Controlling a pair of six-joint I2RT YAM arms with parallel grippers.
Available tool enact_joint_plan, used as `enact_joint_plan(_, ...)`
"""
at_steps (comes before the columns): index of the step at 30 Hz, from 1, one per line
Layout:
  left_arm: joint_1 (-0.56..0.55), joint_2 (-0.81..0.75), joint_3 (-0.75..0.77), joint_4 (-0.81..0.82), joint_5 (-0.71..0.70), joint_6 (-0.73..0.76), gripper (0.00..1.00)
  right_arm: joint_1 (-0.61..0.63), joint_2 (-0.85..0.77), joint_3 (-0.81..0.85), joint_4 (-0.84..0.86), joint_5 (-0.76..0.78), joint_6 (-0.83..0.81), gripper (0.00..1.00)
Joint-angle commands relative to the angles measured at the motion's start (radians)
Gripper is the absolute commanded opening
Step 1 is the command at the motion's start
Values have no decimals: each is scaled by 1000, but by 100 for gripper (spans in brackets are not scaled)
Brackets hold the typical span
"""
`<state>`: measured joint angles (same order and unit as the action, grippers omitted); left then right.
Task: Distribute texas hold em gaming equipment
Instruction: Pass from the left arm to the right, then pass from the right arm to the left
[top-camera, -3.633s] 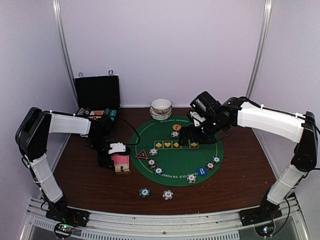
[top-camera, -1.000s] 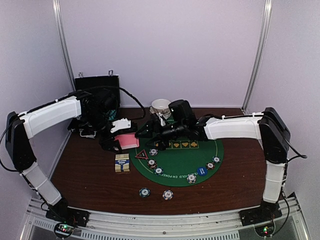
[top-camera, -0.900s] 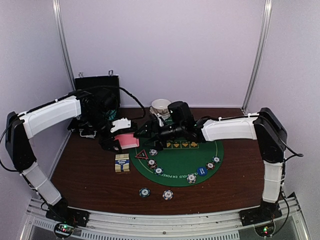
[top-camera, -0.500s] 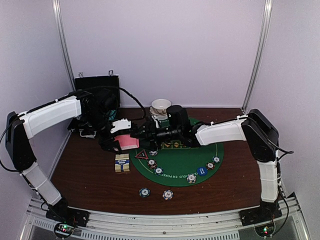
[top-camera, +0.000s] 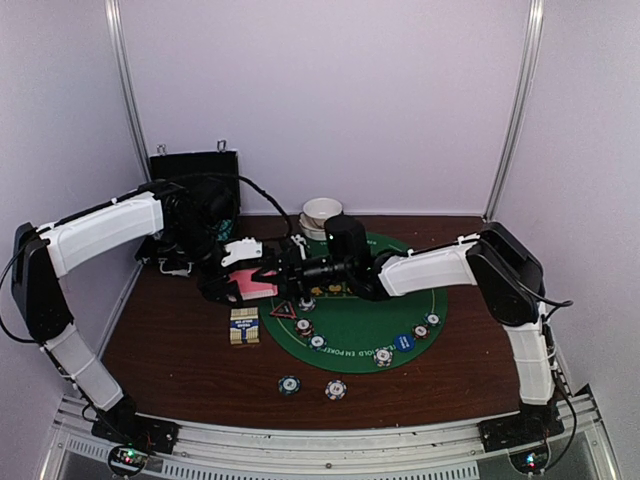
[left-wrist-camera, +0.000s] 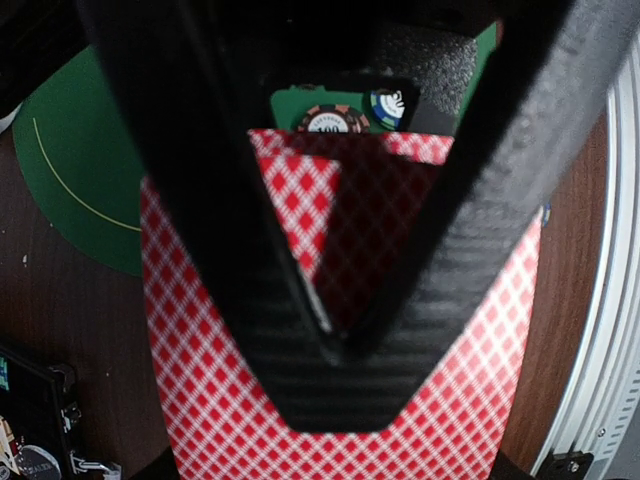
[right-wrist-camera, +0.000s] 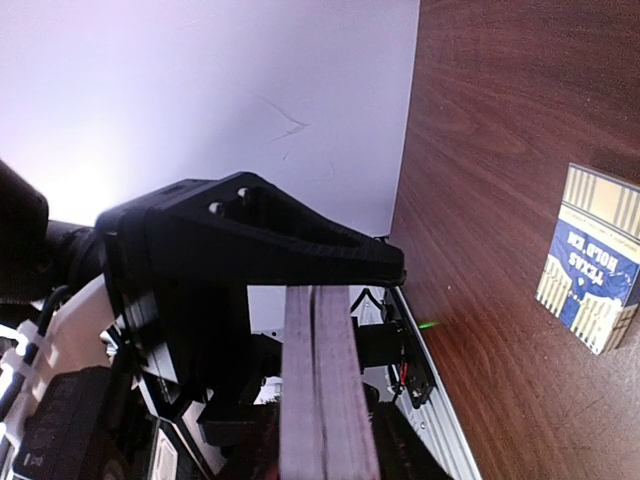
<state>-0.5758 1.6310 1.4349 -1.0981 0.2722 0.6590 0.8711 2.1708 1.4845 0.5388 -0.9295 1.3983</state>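
Pink-backed checked playing cards (top-camera: 258, 285) held aloft just left of round green felt mat (top-camera: 370, 322), pinched flat between left gripper (top-camera: 238, 282) jaws. Right gripper (top-camera: 287, 272) at cards' edge; jaw state unclear, possibly nipping one. Best: peel single card, left clamp firm.

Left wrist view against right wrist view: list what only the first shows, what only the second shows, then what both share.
Only the left wrist view: the checked backs of the stack of red-and-white playing cards that the left gripper is shut on, the round green felt mat, and a brown stripe-edged poker chip on it. Only the right wrist view: the printed face of the blue and cream card box, and the pale wall. Both: that card stack, edge-on in the right wrist view, and the dark wooden table.
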Motion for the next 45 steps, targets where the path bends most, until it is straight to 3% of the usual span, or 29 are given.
enact_joint_plan(1,-4,15,48,41,4,-4,0,6,27,35,41,-21,24,25)
enact_joint_plan(2,-4,20,52,41,3,-6,2,6,29,37,43,-21,28,22)
enact_joint_plan(3,-4,22,56,41,5,-10,16,6,32,38,47,-22,31,19)
enact_joint_plan(4,-4,25,61,41,5,-16,37,6,33,38,53,-23,36,16)
enact_joint_plan(5,-4,26,63,43,11,-22,73,5,35,37,60,-25,42,12)
enact_joint_plan(6,-4,23,63,46,15,-28,94,5,35,33,70,-26,49,10)
enact_joint_plan(7,-4,20,62,52,19,-34,97,3,34,29,81,-27,55,8)
enact_joint_plan(21,-4,4,38,36,154,26,95,-1,33,11,251,-33,179,1)
enact_joint_plan(28,-4,-7,42,36,139,32,70,-1,32,-1,226,-21,165,1)
enact_joint_plan(32,-4,-15,28,46,113,43,39,-1,28,-5,182,-16,136,3)
enact_joint_plan(35,-4,-18,25,50,109,40,27,0,19,-6,120,-9,99,17)
enact_joint_plan(39,-4,-18,24,50,110,37,28,5,7,16,3,1,16,35)
enact_joint_plan(41,-4,-17,24,49,105,37,37,7,4,29,-39,1,-8,39)
enact_joint_plan(43,-4,-18,22,50,99,39,50,9,3,30,-39,1,-9,35)
enact_joint_plan(45,-4,-17,19,49,94,39,60,9,6,30,-29,2,3,23)
